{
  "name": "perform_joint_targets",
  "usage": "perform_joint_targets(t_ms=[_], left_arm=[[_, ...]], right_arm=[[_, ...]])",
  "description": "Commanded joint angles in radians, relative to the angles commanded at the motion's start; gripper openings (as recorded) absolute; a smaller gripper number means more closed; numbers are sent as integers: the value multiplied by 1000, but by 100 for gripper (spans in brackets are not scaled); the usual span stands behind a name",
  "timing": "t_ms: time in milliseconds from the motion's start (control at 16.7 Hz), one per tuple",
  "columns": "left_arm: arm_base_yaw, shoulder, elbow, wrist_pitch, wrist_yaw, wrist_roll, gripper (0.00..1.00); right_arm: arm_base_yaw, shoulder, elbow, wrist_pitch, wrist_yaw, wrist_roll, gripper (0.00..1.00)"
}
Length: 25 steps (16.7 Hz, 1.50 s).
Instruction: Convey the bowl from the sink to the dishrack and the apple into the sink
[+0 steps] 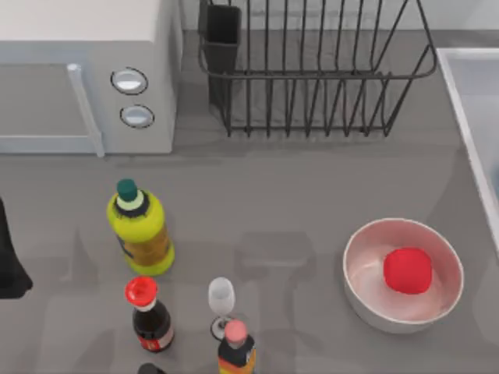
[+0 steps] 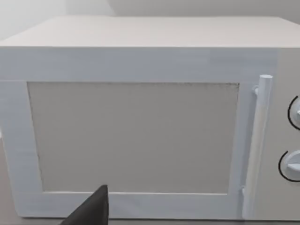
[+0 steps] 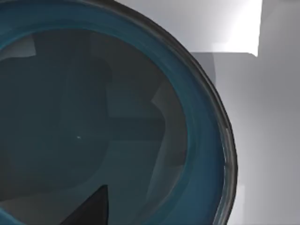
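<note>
Tabletop sweep, left to right: our left arm sits parked at the left edge, its claw's opening impossible to judge. Dishrack stands empty, apple rests in the white bowl. Right claw hangs directly over the bowl in the sink, so our right arm is nearer; its grip we cannot tell.

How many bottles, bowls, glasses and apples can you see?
Bottles: 3 (yellow bottle, red-capped bottle, pink-capped bottle)
Bowls: 2 (white bowl, teal bowl)
Glasses: 1 (wine glass)
Apples: 1 (apple)
Total: 7
</note>
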Motion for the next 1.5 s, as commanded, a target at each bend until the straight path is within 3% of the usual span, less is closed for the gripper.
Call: perform_joint_targets(t_ms=[480,1260,1500], left_arm=[[0,0,0,0,0,0,100],[0,0,0,0,0,0,100],[0,0,0,0,0,0,100]], right_arm=[[2,66,-59,123,1,2,100],[2,66,-59,123,1,2,2],[2,66,-59,123,1,2,0]])
